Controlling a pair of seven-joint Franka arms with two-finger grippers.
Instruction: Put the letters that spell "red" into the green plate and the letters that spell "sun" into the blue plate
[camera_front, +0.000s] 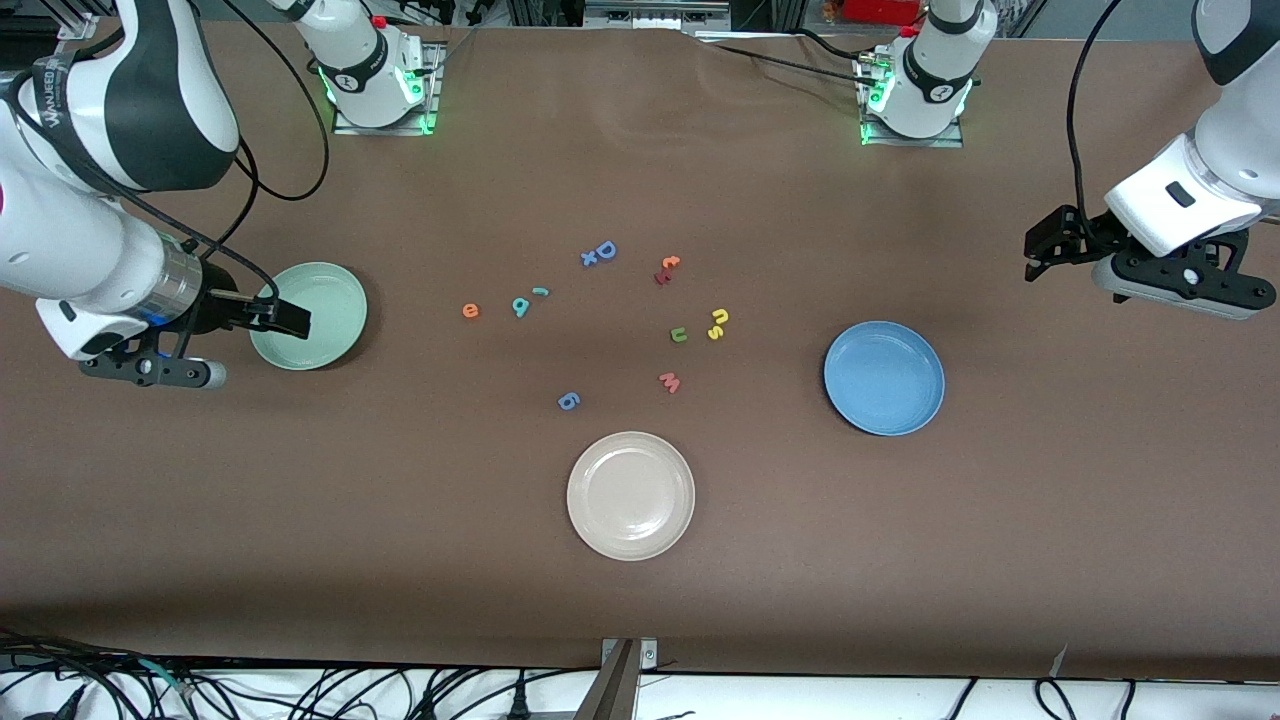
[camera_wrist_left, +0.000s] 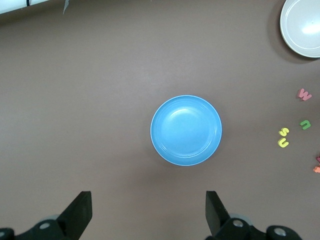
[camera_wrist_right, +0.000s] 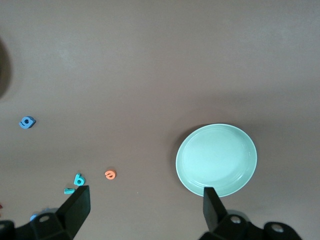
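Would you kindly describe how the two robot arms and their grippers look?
Both arms have glossy white shells with dark grey joint bands and black cables looping from them. Their round white bases sit on metal plates lit green, each with a small red button. The right gripper and left gripper are black with flat black fingers. The right arm bears printed lettering and a silver wrist ring.

Cream plate (camera_front: 630, 495) nearest camera; blue 6 (camera_front: 568, 401), pink w (camera_front: 669, 381), blue xD (camera_front: 598, 254), red-orange pair (camera_front: 667, 269)

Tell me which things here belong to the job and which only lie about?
Job: orange e, teal d, teal r, green plate; yellow s, yellow n, green u, blue plate.

Lying about: blue D with x, red-orange pair, pink w, blue 6, cream plate.
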